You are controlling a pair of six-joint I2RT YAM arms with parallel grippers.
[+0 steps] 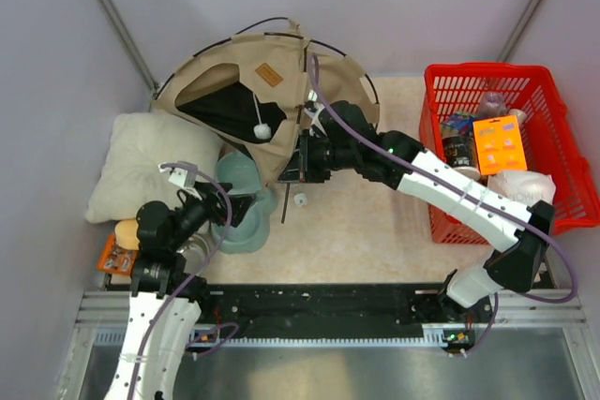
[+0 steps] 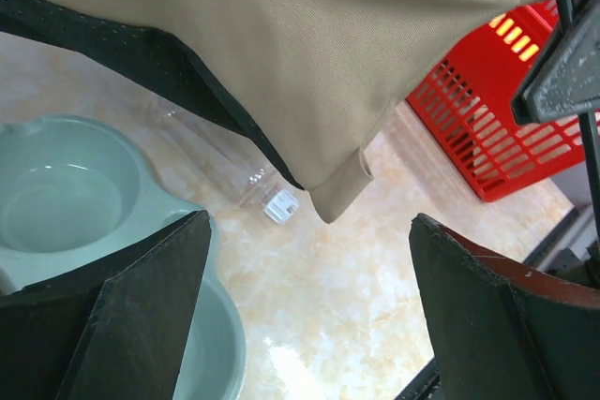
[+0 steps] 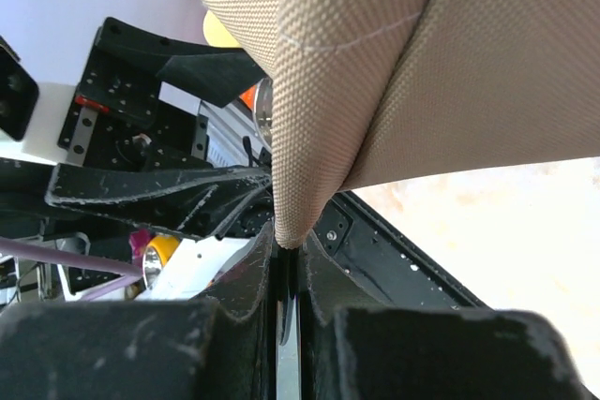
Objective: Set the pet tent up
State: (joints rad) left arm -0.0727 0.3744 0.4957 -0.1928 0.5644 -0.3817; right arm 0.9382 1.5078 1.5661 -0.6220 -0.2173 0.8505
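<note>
The pet tent [image 1: 272, 100] is a tan fabric shell on thin black poles, leaning at the back of the table with its dark doorway facing left and a white ball [image 1: 263, 130] dangling in it. My right gripper [image 1: 302, 156] is at the tent's near corner. In the right wrist view it [image 3: 292, 243] is shut on a thin black pole right where the pole enters the tan corner sleeve [image 3: 309, 119]. My left gripper [image 1: 248, 210] hovers open over the table [image 2: 309, 306], holding nothing, with the tent's fabric [image 2: 309, 63] hanging above and ahead of it.
A green double bowl [image 1: 239, 175] sits under the left gripper and beside the tent. A clear bottle [image 2: 225, 161] lies under the fabric. The cream pillow [image 1: 141, 161] is at the left. At the right is a red basket [image 1: 487, 70] of goods.
</note>
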